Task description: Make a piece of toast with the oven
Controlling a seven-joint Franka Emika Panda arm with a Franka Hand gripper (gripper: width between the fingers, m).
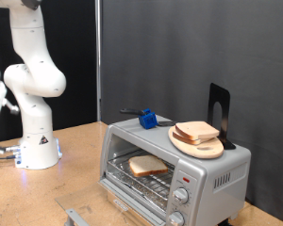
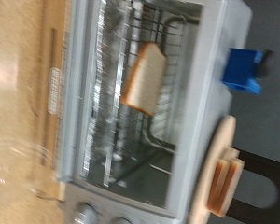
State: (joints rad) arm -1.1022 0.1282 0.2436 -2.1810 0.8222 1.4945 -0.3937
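The silver-grey toaster oven [image 1: 212, 179] stands on the wooden table at the exterior view's lower right, with its glass door [image 1: 85, 217] folded down open. The piece of toast [image 1: 148, 166] lies flat on the wire rack inside. In the wrist view, which is blurred, the oven [image 2: 84, 56] fills the picture and the toast [image 2: 145, 79] sits on the rack [image 2: 182, 56] behind the open door [image 2: 19, 154]. The gripper's fingers show only at the exterior view's left edge, blurred. The white arm [image 1: 33, 75] shows, at the exterior view's left, well away from the oven.
On top of the oven, a round wooden plate with a stacked pair of bread slices [image 1: 197, 135], a blue object [image 1: 148, 119] and a black upright stand [image 1: 220, 111]. Two round knobs [image 1: 178, 196] are on the oven front. The arm's base [image 1: 38, 151] is at the left.
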